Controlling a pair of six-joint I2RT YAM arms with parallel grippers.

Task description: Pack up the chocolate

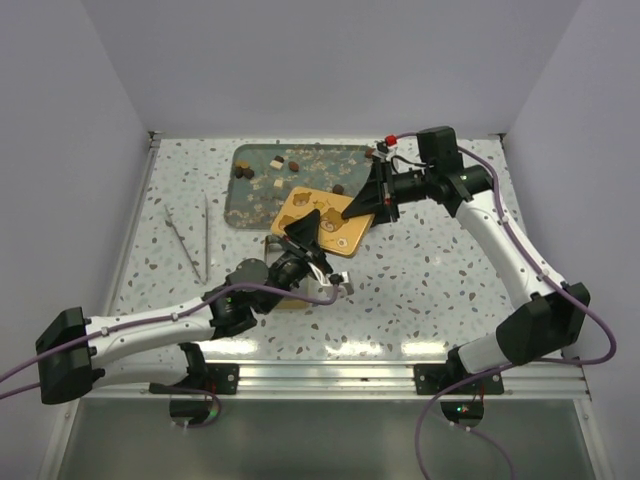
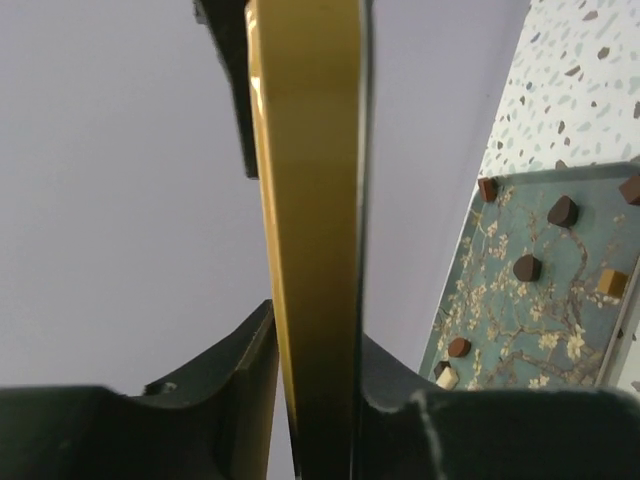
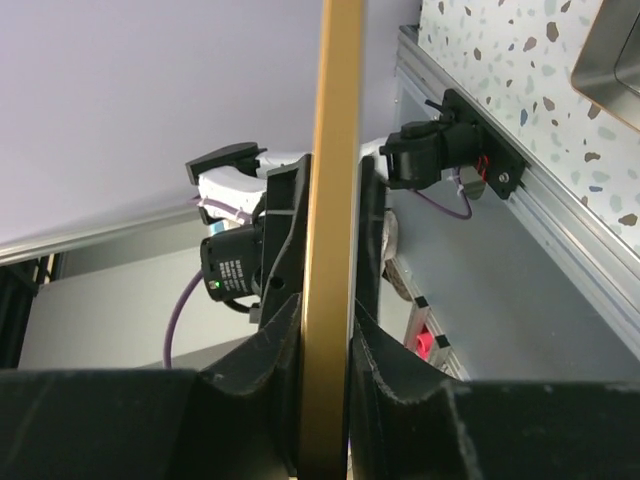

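Observation:
The gold tin (image 1: 325, 222) is held above the table, tilted, between both grippers. My left gripper (image 1: 305, 230) is shut on its near edge; in the left wrist view the tin (image 2: 305, 220) stands edge-on between my gripper's (image 2: 310, 365) two fingers. My right gripper (image 1: 358, 208) is shut on its far right edge; the tin (image 3: 335, 200) fills that gripper's (image 3: 325, 335) gap. Chocolate pieces lie on the floral tray (image 1: 250, 205): a dark one (image 1: 243, 171), a cream one (image 1: 277, 162). They also show in the left wrist view, dark (image 2: 527, 267) and cream (image 2: 612, 283).
Two thin white sticks (image 1: 190, 238) lie left of the tray. A tan flat object (image 1: 288, 301) lies partly hidden under my left arm. The metal rail (image 1: 330, 378) runs along the table's near edge. White walls enclose the table.

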